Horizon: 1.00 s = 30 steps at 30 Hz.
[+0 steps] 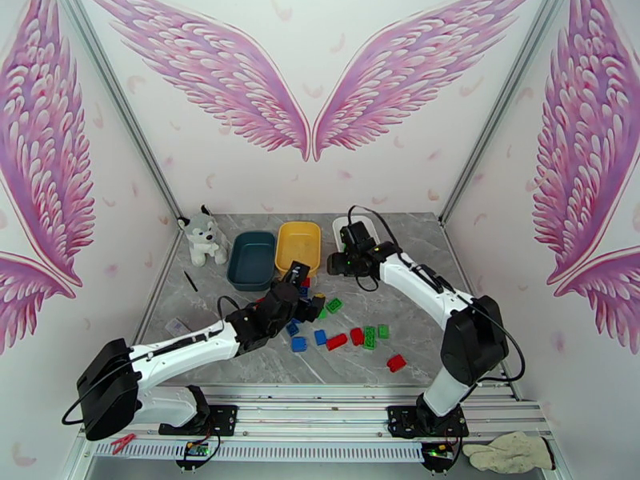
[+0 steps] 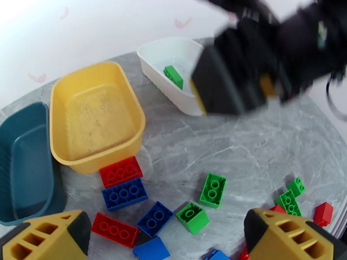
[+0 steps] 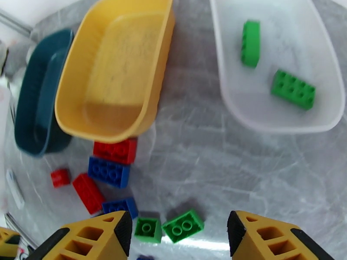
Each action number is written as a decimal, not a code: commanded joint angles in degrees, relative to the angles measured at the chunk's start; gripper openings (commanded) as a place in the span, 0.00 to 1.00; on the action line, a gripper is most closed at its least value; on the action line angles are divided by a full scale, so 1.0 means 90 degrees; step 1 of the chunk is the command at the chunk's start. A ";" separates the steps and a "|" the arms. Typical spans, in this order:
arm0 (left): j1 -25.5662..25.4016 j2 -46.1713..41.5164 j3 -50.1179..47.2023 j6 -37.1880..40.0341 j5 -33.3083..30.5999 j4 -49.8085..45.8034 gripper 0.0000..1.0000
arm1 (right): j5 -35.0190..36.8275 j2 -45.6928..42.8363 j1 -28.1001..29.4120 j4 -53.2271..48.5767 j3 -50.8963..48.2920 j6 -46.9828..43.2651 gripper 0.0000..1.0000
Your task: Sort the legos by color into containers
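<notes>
Legos (image 2: pixel 212 190) lie loose on the marble table (image 2: pixel 243 139), most on the near side of the yellow tray (image 2: pixel 86 164): red, blue and green bricks, one red brick (image 2: pixel 120 171) tight against its near wall. They look light, rigid and smooth-sided, so pinch one across its flat sides. Your left gripper (image 2: pixel 167 222) hangs over that cluster, jaws wide and empty. Your right gripper (image 3: pixel 177 230) hovers nearer the tray's right end, jaws apart, holding nothing. Right of the yellow tray stands the white tray (image 3: pixel 299 44) with two green bricks (image 3: pixel 293 89) inside; left of it, the dark teal tray (image 2: pixel 26 170).
</notes>
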 commanded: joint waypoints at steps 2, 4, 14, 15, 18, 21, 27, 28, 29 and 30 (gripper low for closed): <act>0.0199 -0.0754 -0.0401 -0.0164 -0.0259 0.0111 0.99 | -0.0070 -0.0200 0.0410 0.0264 -0.0719 0.0049 0.60; 0.0365 -0.1013 -0.0554 -0.0261 -0.0236 0.0145 0.99 | -0.0121 -0.0333 0.0527 0.0506 -0.1113 0.0032 0.59; 0.1412 -0.1303 -0.0943 -0.0952 0.0746 0.0239 0.99 | -0.0667 0.0249 0.1003 0.0916 -0.1305 0.0050 0.54; 0.1471 -0.1293 -0.0955 -0.0985 0.0808 0.0243 0.99 | -0.0694 0.0372 0.1060 0.0902 -0.1235 0.0050 0.53; 0.1518 -0.1289 -0.0951 -0.1011 0.0892 0.0253 0.99 | -0.0758 0.0687 0.1177 0.0815 -0.1031 0.0050 0.50; 0.1527 -0.1274 -0.0952 -0.1023 0.0909 0.0258 0.99 | -0.0653 0.0812 0.1308 0.0742 -0.0942 0.0049 0.50; 0.1557 -0.1271 -0.0949 -0.1028 0.0951 0.0257 0.99 | -0.0289 0.0871 0.1374 0.0573 -0.0868 0.0125 0.54; 0.1551 -0.1264 -0.0950 -0.1031 0.0954 0.0253 0.99 | -0.0199 0.0888 0.1369 0.0540 -0.0855 0.0126 0.55; 0.1555 -0.1266 -0.0953 -0.1031 0.0968 0.0253 0.99 | -0.0144 0.0916 0.1378 0.0518 -0.0833 0.0123 0.55; 0.1557 -0.1263 -0.0951 -0.1038 0.0973 0.0254 0.99 | -0.0114 0.0936 0.1383 0.0516 -0.0827 0.0128 0.56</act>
